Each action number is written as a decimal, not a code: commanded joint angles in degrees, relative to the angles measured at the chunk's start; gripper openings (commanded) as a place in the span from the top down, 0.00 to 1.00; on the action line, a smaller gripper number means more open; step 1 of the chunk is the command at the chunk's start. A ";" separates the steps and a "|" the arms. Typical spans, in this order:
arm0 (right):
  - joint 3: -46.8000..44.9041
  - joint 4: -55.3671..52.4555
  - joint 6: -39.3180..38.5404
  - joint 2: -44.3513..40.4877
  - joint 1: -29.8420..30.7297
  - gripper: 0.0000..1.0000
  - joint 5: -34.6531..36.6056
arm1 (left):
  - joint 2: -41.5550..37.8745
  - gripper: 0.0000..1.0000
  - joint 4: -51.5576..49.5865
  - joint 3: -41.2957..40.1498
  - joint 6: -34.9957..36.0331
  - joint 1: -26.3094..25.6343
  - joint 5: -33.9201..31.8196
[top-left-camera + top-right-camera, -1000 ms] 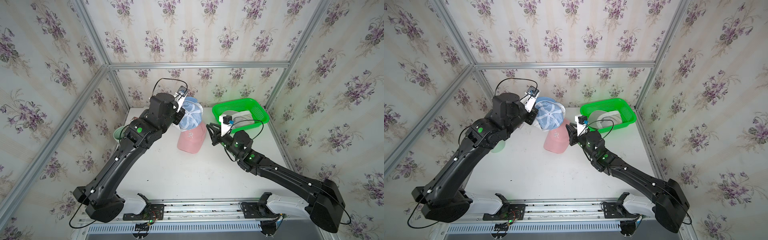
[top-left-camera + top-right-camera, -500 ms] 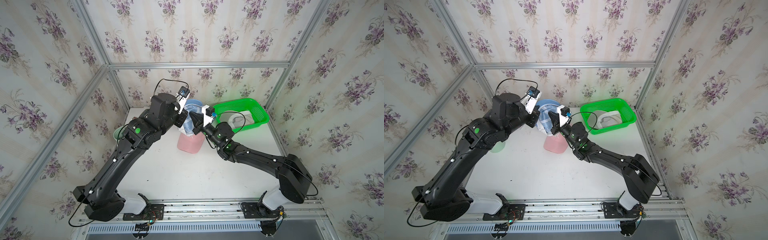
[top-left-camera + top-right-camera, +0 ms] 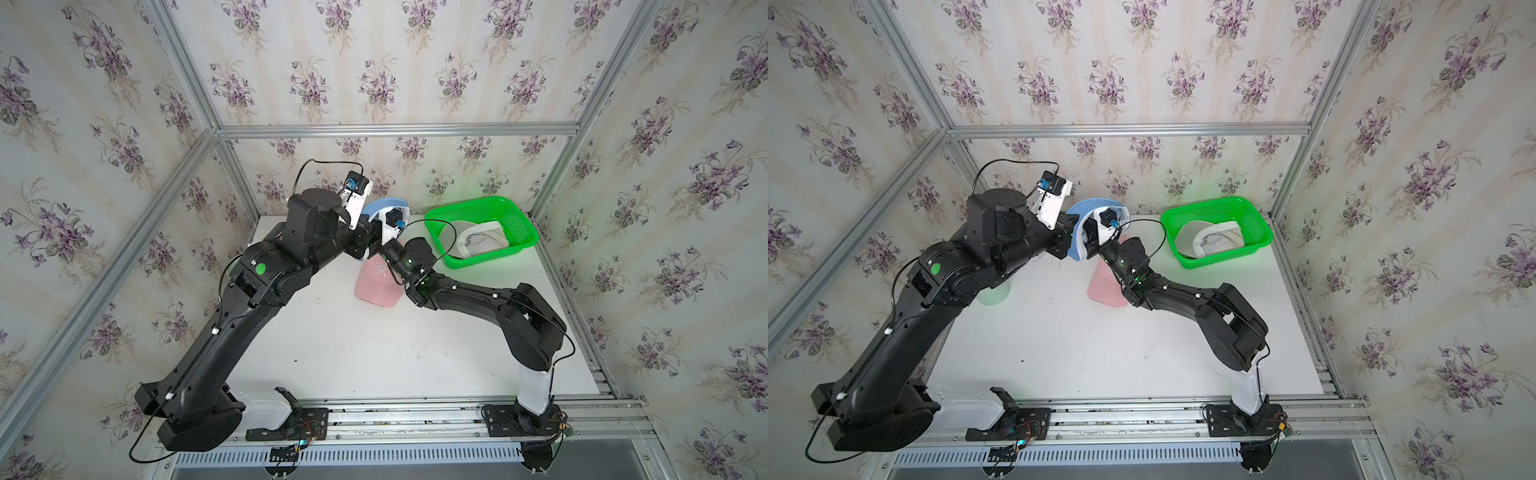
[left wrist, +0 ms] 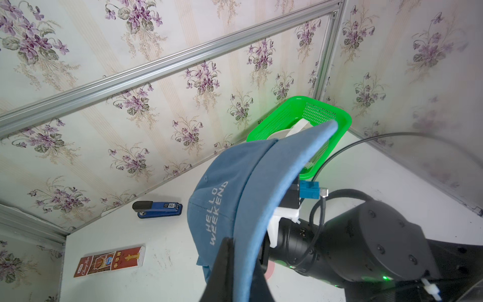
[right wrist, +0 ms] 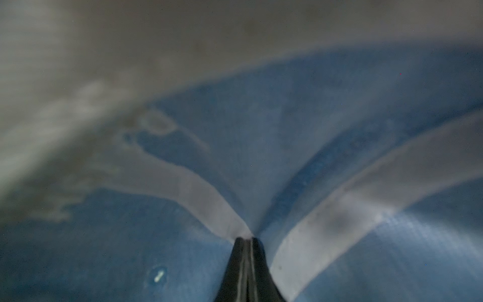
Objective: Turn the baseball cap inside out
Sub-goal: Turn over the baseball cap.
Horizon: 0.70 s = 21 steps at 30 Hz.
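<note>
The right gripper [image 5: 245,239] has entered the blue fabric baseball cap [image 4: 243,177], pinching its lining; the left gripper [image 4: 228,251] clamps the rim.

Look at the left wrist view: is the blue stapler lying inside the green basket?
No, the blue stapler lies on the white table near the wall, well apart from the green basket.
</note>
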 commanded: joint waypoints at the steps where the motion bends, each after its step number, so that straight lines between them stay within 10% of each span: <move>1: 3.79 1.21 1.39 2.17 -0.06 1.00 2.13 | -0.96 1.00 1.62 -1.19 -5.00 -0.22 3.17; 7: -7.16 3.31 -0.14 -5.83 0.13 0.71 0.68 | -2.43 1.00 3.03 -2.74 -3.27 0.49 -10.11; 12: -24.16 6.74 -0.46 -18.91 0.12 0.59 -0.94 | -2.52 1.00 3.55 -1.65 -3.72 5.17 -8.72; 21: -38.22 3.59 -1.11 -27.98 0.12 0.86 -2.68 | -2.25 1.00 4.72 -0.92 -6.92 5.96 -5.46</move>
